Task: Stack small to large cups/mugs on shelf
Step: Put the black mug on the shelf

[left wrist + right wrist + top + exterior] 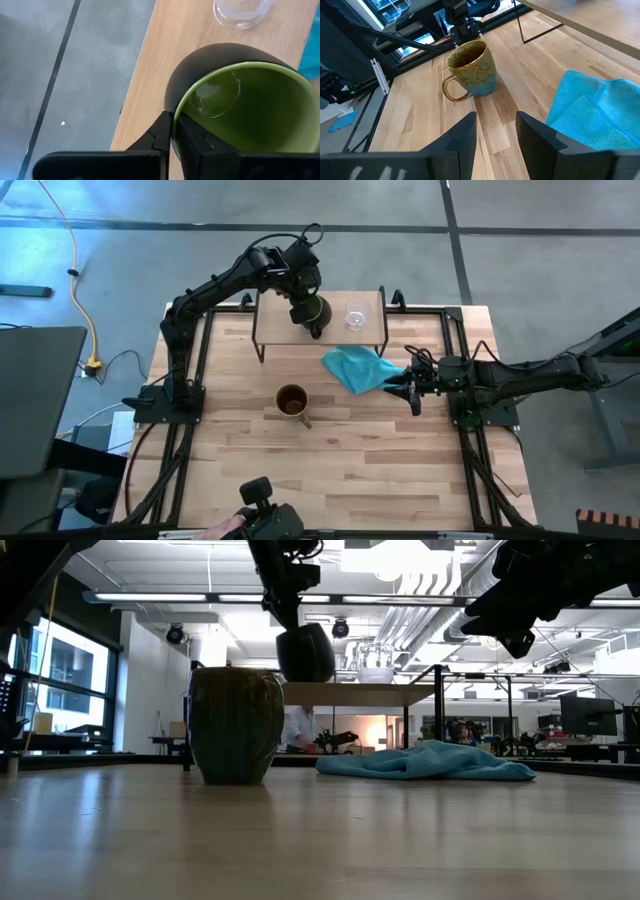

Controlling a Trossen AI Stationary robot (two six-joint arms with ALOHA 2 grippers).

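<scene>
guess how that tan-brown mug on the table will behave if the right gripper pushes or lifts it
The tan-brown mug looks like thick glazed ceramic, so probably rigid and fairly heavy. It stands upright on a broad base, so a low push would likely slide it rather than tip it. The glaze may be slippery; its side handle could make it swivel.

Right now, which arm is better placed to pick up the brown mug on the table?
The right. Its gripper is open and empty, with the brown mug straight ahead of its fingers. The left gripper is shut on the dark mug at the shelf.
</scene>
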